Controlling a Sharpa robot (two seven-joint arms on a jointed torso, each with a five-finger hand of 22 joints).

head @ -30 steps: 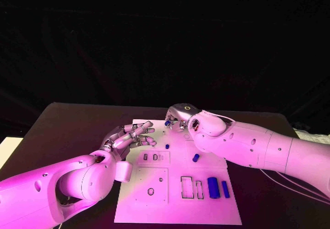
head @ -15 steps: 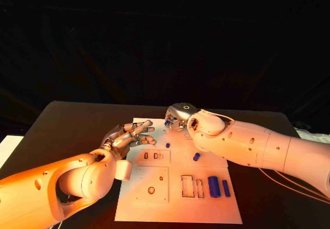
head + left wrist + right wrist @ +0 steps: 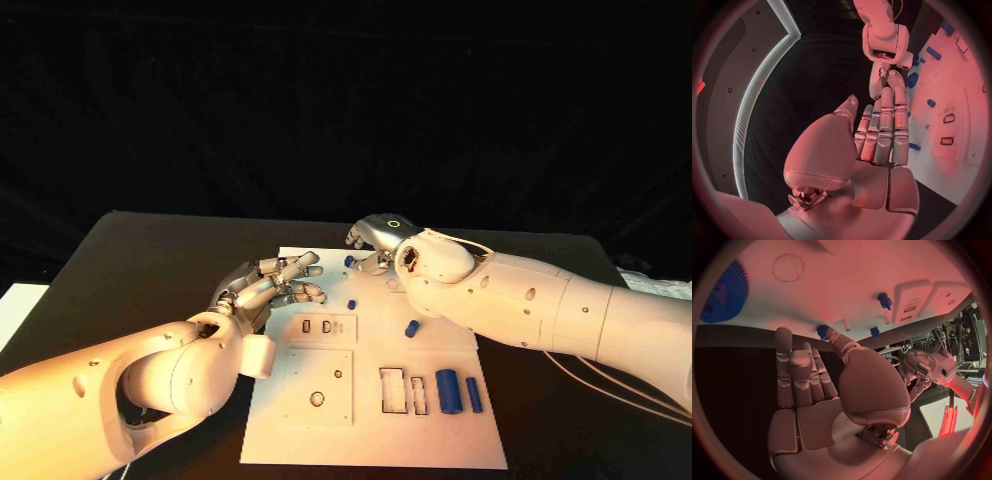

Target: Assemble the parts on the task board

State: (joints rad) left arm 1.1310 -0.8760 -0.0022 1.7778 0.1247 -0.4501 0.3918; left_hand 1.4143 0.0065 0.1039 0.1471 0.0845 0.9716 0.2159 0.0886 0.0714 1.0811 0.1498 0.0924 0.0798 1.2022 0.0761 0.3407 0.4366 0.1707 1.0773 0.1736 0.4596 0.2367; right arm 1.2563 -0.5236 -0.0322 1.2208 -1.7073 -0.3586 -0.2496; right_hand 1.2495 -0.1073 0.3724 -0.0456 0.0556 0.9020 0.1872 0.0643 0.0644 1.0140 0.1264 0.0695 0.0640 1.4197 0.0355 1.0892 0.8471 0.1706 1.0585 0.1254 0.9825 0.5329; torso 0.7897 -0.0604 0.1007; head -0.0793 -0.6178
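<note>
The white task board (image 3: 433,440) lies in the middle of the black table. My right hand (image 3: 378,243) is down at its far edge with the fingers half curled. Its thumb tip (image 3: 833,335) is beside a small blue part (image 3: 349,262) and does not pinch it. A blue gear (image 3: 723,292) lies on the board beyond that hand. My left hand (image 3: 274,285) hangs over the board's left edge, fingers (image 3: 887,125) straight and holding nothing. A blue peg (image 3: 352,304), a short blue piece (image 3: 411,328) and two blue cylinders (image 3: 447,390) rest on the board.
Empty slots and recessed plates (image 3: 320,328) take up the board's near left half, and two rectangular slots (image 3: 392,390) lie beside the cylinders. My right forearm (image 3: 548,310) crosses above the board's right edge. Black table (image 3: 159,260) surrounds the board.
My right hand has opened slightly, and the small blue part now sits just clear of its fingers. The left hand has barely moved.
</note>
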